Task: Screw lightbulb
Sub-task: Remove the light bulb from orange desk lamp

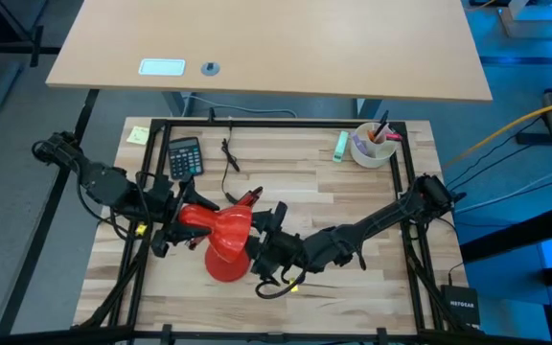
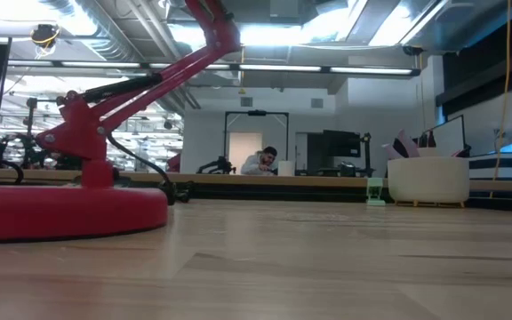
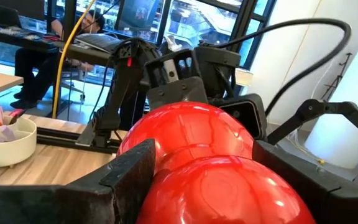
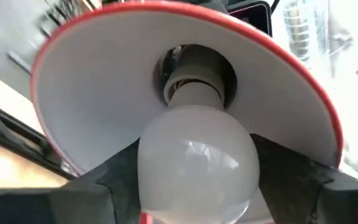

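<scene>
Right wrist: fingers [image 4: 294, 180] flank lightbulb [image 4: 197, 165] below shade rim [image 4: 303, 106].

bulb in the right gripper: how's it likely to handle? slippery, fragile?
Probably slippery: the lightbulb is a smooth rounded globe, touched by the right gripper fingers only at its sides. Likely fragile and light, since the shell looks thin and frosted. Its base sits in the socket of the red lamp shade, so side pushes may bind it.
</scene>
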You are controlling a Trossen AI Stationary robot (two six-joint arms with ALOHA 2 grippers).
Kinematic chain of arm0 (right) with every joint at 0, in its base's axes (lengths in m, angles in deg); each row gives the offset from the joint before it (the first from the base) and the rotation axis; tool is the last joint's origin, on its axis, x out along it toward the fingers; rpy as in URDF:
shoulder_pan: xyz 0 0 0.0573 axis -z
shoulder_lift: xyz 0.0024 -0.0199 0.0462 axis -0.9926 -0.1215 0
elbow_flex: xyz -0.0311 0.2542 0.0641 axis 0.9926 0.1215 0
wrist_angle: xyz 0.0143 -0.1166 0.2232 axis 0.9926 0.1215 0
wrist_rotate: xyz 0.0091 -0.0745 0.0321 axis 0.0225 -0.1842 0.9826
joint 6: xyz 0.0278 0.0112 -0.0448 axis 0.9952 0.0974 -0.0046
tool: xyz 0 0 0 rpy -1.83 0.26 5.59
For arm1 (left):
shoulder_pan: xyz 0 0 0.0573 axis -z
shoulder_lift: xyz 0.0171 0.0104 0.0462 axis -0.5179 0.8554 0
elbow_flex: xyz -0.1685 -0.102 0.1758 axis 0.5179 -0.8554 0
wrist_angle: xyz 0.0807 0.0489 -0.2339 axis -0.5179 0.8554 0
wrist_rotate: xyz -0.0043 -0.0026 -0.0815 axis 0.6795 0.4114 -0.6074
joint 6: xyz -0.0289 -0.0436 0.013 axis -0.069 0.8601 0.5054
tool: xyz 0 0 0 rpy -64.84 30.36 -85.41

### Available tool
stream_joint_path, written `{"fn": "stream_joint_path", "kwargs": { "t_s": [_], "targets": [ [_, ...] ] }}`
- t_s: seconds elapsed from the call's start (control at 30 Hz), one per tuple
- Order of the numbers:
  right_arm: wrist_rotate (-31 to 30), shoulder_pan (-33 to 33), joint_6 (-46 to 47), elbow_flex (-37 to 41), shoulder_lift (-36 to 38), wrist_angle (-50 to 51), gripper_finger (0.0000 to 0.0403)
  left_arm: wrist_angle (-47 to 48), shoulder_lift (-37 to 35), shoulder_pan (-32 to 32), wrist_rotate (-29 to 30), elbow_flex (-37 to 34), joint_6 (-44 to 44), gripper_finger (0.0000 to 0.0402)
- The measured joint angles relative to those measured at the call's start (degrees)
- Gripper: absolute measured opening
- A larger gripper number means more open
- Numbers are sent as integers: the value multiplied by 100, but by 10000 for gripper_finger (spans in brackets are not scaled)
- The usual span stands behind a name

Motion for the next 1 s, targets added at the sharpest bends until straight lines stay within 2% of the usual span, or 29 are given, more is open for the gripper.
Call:
{"fn": "stream_joint_path", "kwargs": {
  "t_s": [0.23, 0.33, 0.43, 0.53, 0.6, 0.67, 0.77, 0.83, 0.9, 1.0],
  "targets": [
    [211, -16, 1217, 5, -4, -3, 334, -4, 2, 4, -85, 0, -15, 253],
    [-172, -128, 1390, 5, 2, 15, 355, -8, 2, 4, -81, 0, -15, 253],
    [-699, -281, 1351, 5, 47, 131, 365, -12, 2, 4, -80, 0, -15, 253],
    [-804, -452, 1334, 5, 213, 792, 366, -10, 4, 7, -80, 0, -18, 253],
    [-793, -514, 1716, 5, 293, 1275, 364, -12, 4, 7, -78, 0, -17, 253],
    [-732, -543, 2474, 117, 457, 1762, 364, -13, 4, 7, -75, 0, -16, 253],
    [-351, -437, 3568, 542, 981, 2258, 364, -14, 5, 7, -65, 0, -21, 253],
    [-105, -313, 4246, 976, 1361, 2138, 364, -14, 7, 7, -63, 0, -18, 253],
    [371, -124, 5014, 1546, 1654, 1616, 364, -17, 7, 7, -58, 0, -17, 253],
    [1262, 223, 6635, 2410, 1818, 212, 364, -17, 8, 7, -53, 0, -17, 253]
  ]
}}
